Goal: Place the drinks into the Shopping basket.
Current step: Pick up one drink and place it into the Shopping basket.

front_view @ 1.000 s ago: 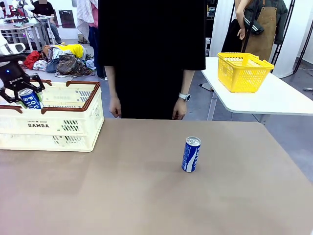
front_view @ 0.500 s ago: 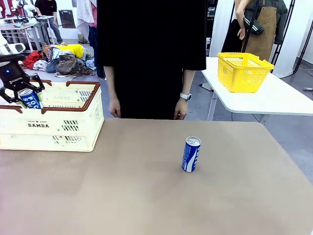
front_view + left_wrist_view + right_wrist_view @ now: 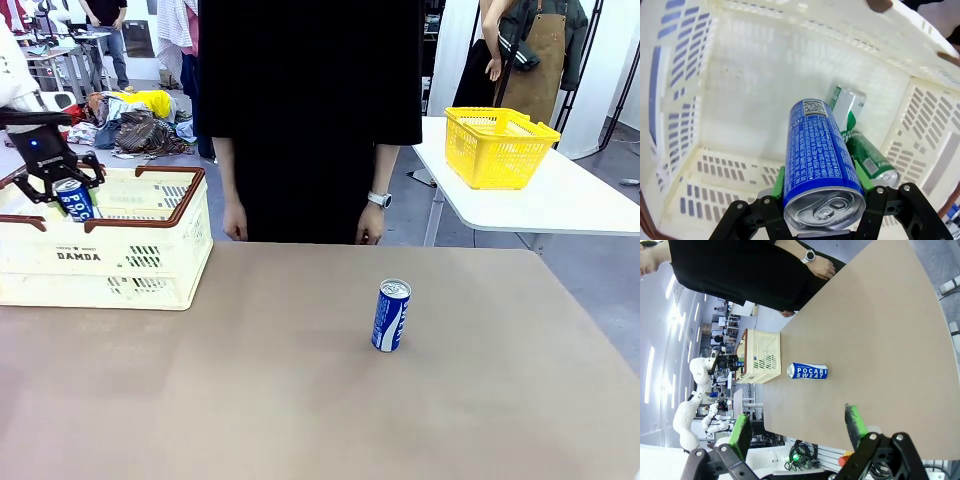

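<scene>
Blue can [image 3: 821, 159] sits clamped in my left gripper [image 3: 62, 186], long axis pointing down into the Shopping basket [image 3: 150, 262] directly below. My right gripper [image 3: 797, 427] gapes empty, nearest the standing can [image 3: 391, 315].

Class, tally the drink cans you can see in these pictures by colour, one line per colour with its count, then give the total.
Blue-and-white cans: 2, one held by the left gripper over the Shopping basket, namely the held can, and the standing can on the table.
Green cans: 2, the upper green can and the lower green can, both lying inside the basket.
Total: 4
</scene>
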`<state>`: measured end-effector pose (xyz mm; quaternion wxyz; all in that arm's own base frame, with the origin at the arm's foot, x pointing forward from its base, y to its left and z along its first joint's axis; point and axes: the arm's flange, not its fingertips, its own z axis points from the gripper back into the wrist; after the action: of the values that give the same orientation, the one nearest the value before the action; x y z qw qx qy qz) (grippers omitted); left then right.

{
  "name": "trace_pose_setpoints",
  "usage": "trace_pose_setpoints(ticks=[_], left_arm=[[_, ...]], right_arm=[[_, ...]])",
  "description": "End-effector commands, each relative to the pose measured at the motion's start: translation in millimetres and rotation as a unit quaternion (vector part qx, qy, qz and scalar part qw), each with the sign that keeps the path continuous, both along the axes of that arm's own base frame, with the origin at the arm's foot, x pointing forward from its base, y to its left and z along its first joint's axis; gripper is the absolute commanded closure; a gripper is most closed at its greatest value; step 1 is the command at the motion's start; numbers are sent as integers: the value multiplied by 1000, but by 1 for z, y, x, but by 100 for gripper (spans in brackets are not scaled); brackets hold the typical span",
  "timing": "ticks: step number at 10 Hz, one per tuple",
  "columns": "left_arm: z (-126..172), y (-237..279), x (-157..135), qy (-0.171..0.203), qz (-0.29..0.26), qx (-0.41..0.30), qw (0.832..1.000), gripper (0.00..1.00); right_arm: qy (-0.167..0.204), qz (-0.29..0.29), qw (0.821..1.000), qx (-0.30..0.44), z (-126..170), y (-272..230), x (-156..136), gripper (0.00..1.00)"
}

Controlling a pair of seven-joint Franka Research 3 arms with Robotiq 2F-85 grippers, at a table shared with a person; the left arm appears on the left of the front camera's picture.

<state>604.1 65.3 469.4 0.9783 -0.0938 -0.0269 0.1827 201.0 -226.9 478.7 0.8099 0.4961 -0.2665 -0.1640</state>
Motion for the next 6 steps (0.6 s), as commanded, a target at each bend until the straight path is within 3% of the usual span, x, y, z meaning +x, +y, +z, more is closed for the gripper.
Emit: trace_pose_setpoints(ticks=[1,6], left_arm=[[-5,9,16,14,-11,11,1000,100],[-37,15,26,47,-16,16,999,100]], right_arm=[[-15,1,1000,2,0,0,1,0],[-15,1,1000,2,0,0,1,0]])
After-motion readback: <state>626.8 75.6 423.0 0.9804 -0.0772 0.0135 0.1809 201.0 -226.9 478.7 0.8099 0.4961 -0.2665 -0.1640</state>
